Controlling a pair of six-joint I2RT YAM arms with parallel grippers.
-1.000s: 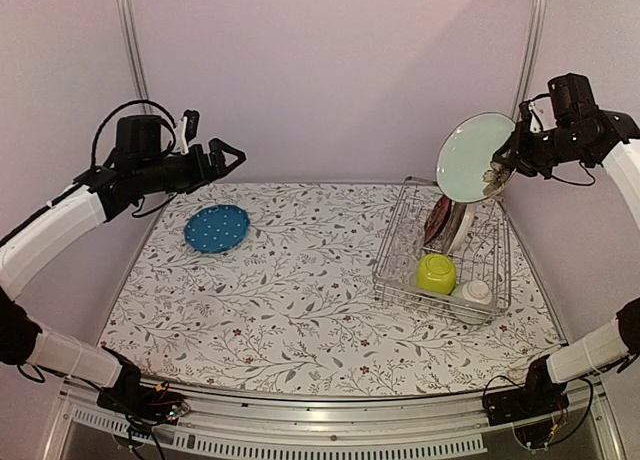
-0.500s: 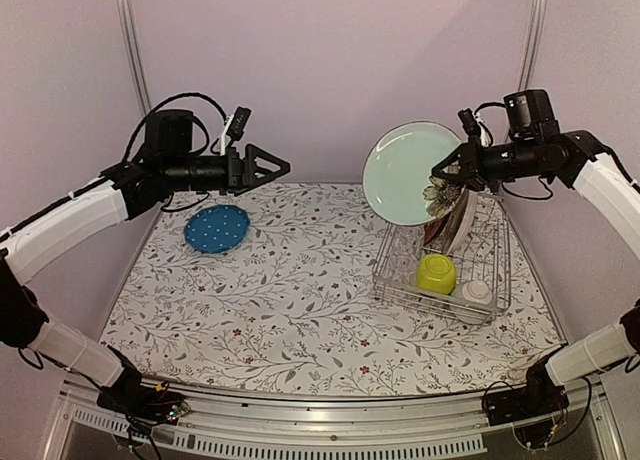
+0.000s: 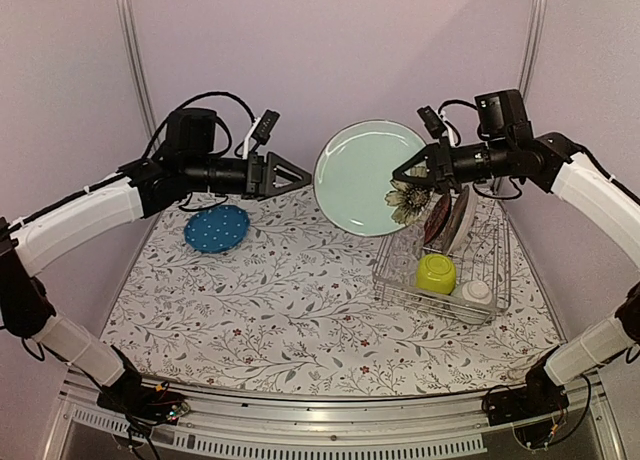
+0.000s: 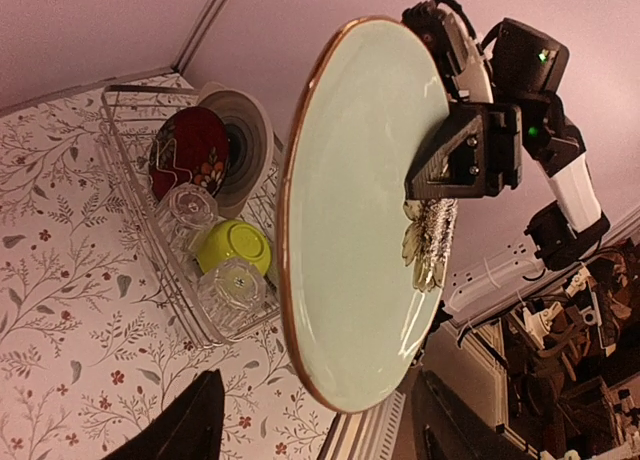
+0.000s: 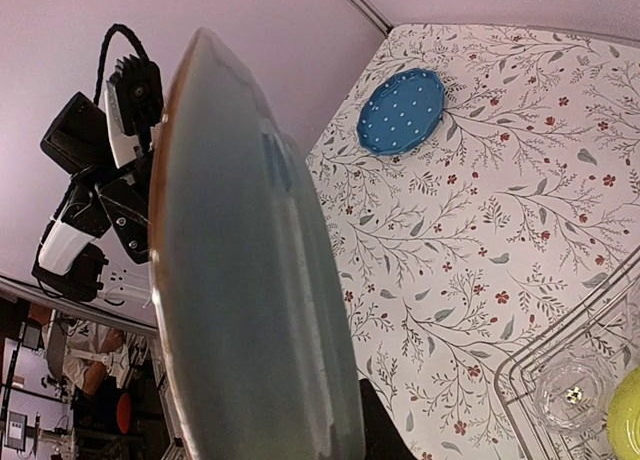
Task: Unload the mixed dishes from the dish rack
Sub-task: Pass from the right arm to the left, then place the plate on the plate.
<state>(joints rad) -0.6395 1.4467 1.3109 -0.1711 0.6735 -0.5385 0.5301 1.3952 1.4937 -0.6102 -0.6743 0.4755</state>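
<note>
The left arm reaches toward the middle, above the counter [image 3: 300, 300]. The left fingers [image 4: 195, 425] are apart, and in the left wrist view the near rim of a plate stands between them; I cannot tell if they touch it. Under this arm, a blue dotted plate [image 3: 217, 228] lies flat near the far left corner of the counter.

In the middle, the pale green plate [image 3: 365, 177] is in the air, on its edge. The right fingers [image 4: 460, 155] are clamped on its right rim, beside a flower print.

At the right edge of the counter stands the dish rack [image 3: 500, 270]. Inside it, a red plate [image 4: 185, 150] leans on a grey plate [image 4: 250, 140] at the far end. In front of them are a lime-green bowl [image 3: 436, 272] and two clear glasses [image 4: 230, 290].
</note>
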